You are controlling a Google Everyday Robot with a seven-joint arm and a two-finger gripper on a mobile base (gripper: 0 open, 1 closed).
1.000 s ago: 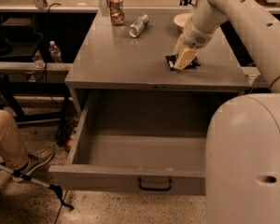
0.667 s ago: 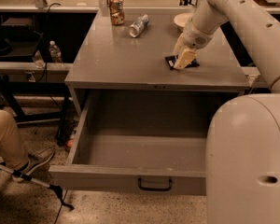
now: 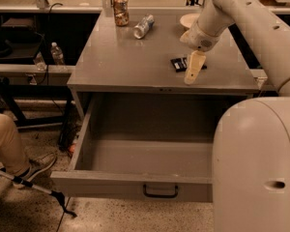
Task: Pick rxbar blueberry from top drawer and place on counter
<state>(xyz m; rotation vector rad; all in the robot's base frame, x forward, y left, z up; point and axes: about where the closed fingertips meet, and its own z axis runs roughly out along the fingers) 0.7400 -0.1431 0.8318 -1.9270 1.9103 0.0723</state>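
The rxbar blueberry, a flat dark wrapper, lies on the counter near its right front part. My gripper hangs from the pale arm just right of the bar, covers the bar's right end and sits close over the counter top. The top drawer is pulled wide open below the counter. Its inside shows nothing but bare grey metal, and its black handle is at the front middle.
A drink can, a silver-blue can lying on its side and a pale bowl stand at the counter's back. My pale body fills the lower right. A person's leg and shoe are at the left.
The gripper has opened fully, so more of the dark wrapper shows on the counter. The drawer has not moved.
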